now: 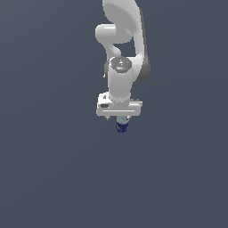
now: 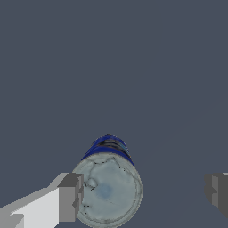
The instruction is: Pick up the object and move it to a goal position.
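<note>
The object (image 2: 107,189) is a small dark blue can with a pale grey-blue top, and in the wrist view I look down on that top. My gripper (image 2: 143,194) is open around it. One grey fingertip (image 2: 71,196) touches or nearly touches the can's side, while the other fingertip (image 2: 217,190) stands well apart from it. In the exterior view the object (image 1: 121,128) shows just below the white hand, with the gripper (image 1: 120,118) straight above it. The fingers themselves are hard to make out there.
The white arm (image 1: 122,53) rises behind the hand in the exterior view. Flat dark grey ground (image 1: 53,169) surrounds the object, and no other thing shows in either view.
</note>
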Robot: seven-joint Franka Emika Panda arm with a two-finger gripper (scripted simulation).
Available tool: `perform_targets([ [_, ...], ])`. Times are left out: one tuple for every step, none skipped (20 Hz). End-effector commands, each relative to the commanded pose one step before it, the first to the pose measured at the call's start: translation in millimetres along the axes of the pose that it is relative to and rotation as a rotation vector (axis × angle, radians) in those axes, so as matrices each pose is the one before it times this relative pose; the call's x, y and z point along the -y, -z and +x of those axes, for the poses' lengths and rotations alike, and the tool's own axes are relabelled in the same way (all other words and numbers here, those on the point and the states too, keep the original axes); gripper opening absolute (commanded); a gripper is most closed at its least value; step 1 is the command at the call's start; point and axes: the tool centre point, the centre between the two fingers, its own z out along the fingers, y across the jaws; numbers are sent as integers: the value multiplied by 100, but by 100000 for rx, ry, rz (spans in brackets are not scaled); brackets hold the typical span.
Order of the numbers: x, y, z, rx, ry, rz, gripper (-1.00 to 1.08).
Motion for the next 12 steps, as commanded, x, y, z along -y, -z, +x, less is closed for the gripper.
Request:
perform_targets([
  [1161, -537, -1013, -15, 2767, 325, 100],
  [369, -168, -318, 6, 873, 99, 100],
  [324, -148, -281, 5, 770, 86, 100],
  [280, -127, -245, 5, 667, 73, 100],
  [237, -107, -207, 4, 566, 61, 100],
  [194, -87, -170, 3, 463, 49, 100],
  [152, -68, -132, 3, 363, 38, 100],
  [105, -48, -95, 2, 252, 26, 100],
  [64, -29, -57, 1, 154, 16, 100],
  [20, -10, -19, 0, 49, 5, 100],
  [-78, 43, 101, 47, -223, -22, 100],
  [0, -33, -2, 0, 0, 0, 100],
])
